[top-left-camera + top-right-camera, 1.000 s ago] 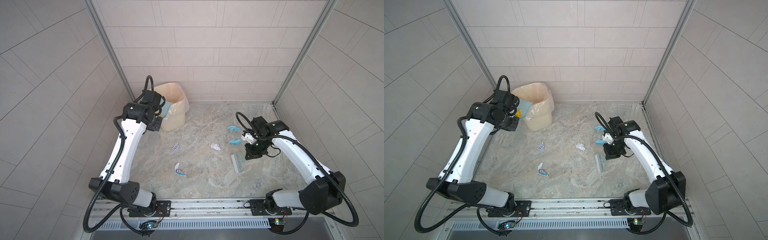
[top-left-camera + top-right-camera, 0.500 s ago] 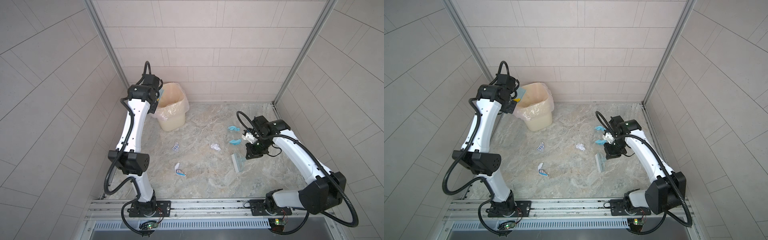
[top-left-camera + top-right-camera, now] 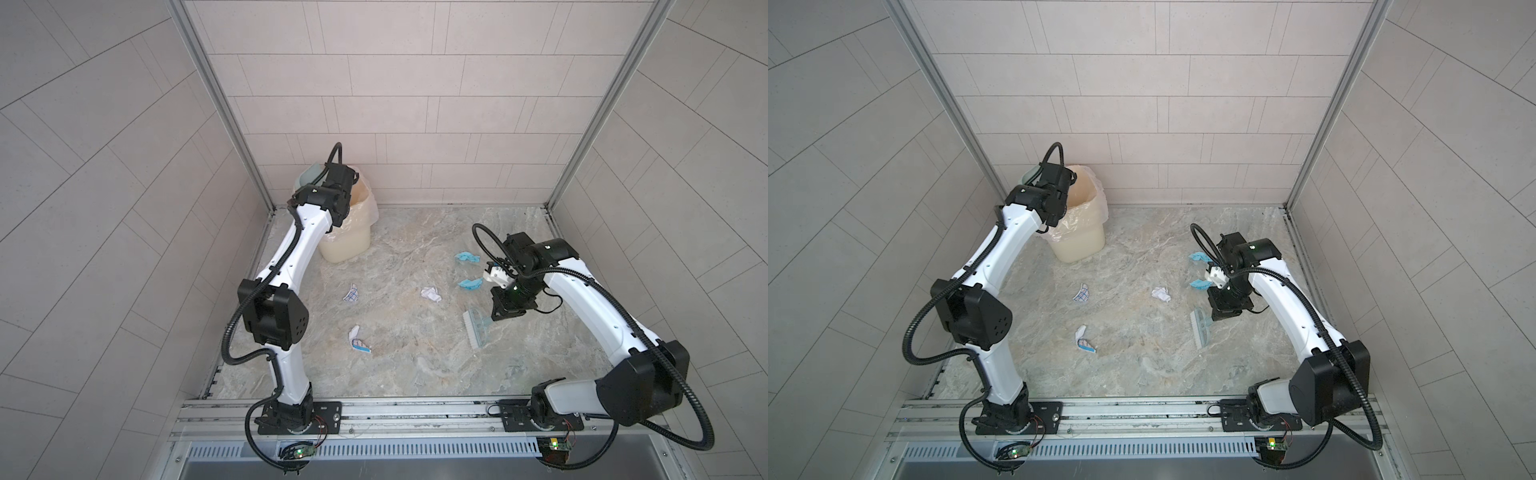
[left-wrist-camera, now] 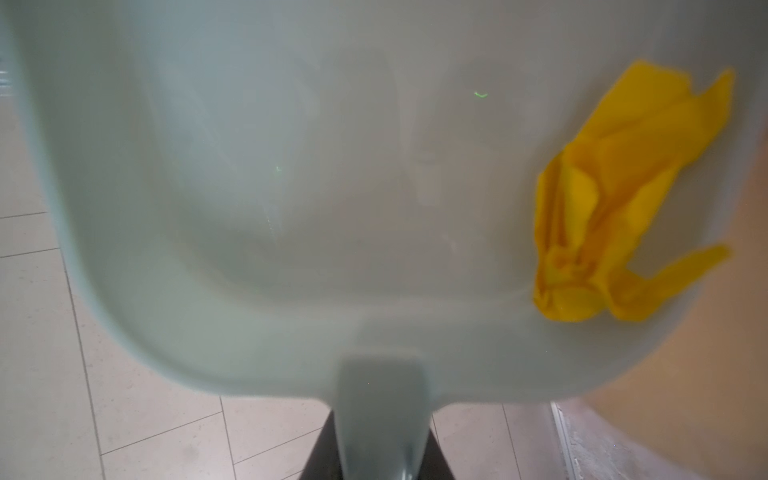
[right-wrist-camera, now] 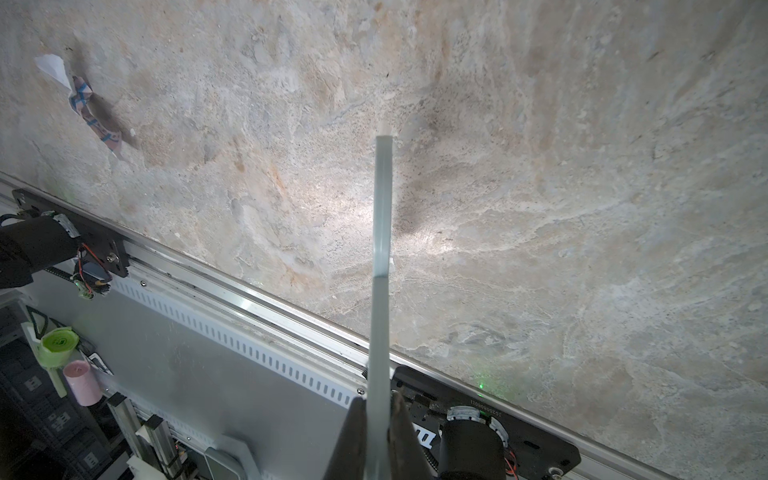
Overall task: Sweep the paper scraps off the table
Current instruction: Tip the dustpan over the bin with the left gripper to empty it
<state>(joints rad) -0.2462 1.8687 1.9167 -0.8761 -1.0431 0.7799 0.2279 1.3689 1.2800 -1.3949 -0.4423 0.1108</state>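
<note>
My left tool (image 4: 380, 451) grips the dustpan (image 4: 291, 208), tipped toward the bin (image 3: 349, 243) to shed yellow scrap (image 4: 615, 216); right tool (image 5: 376, 436) clamps brush (image 3: 478, 328).

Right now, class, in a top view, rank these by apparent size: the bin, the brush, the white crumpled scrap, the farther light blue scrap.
1. bin
2. brush
3. white crumpled scrap and farther light blue scrap: too alike to rank.

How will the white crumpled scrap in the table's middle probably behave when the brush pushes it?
The white scrap looks crumpled and small, so probably light and tumbling. On the flat table it may skid aside.
</note>
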